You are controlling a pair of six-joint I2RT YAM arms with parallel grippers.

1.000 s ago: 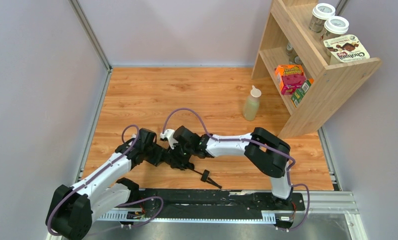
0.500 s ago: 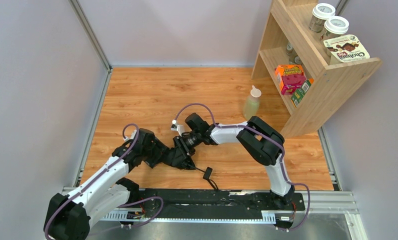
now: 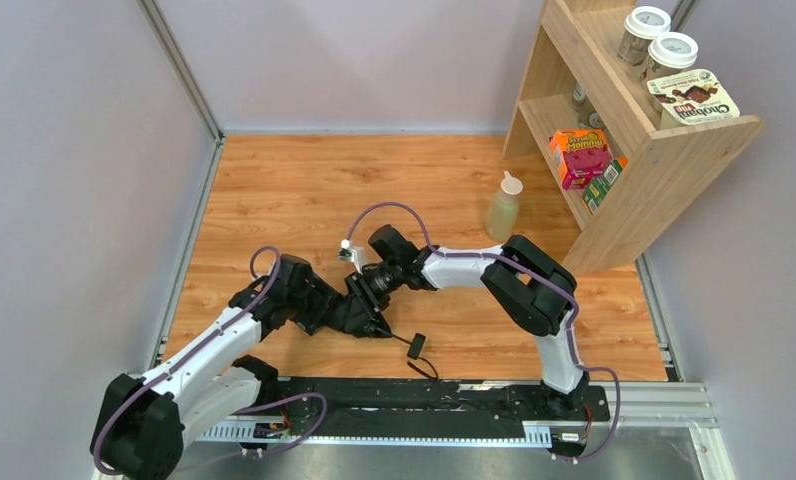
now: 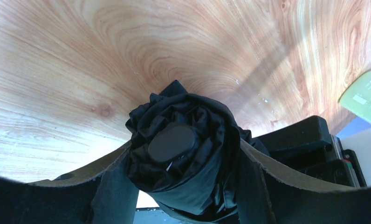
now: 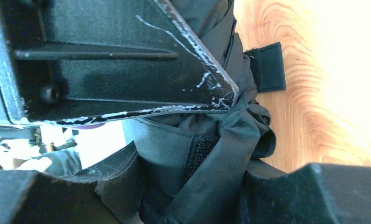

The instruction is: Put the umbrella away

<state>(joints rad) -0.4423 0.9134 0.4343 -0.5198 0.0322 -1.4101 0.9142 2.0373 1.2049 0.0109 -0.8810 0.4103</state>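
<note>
The black compact folding umbrella with crumpled matte fabric [image 4: 181, 154] was held low over the wooden table [image 3: 304, 190], near its front edge, its small knob handle [image 3: 415, 347] trailing toward the arm bases. It was clamped between the fingers of the left gripper [image 4: 179, 196], and the right gripper [image 5: 183, 140] was closed on its fabric and strap from the opposite side. A pale squeeze bottle [image 3: 503, 207] stood well apart, beside a wooden shelf unit [image 3: 654, 170].

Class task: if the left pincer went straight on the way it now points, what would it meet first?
Probably the wooden table, beyond the umbrella in the left pincer; depth is unclear.
</note>
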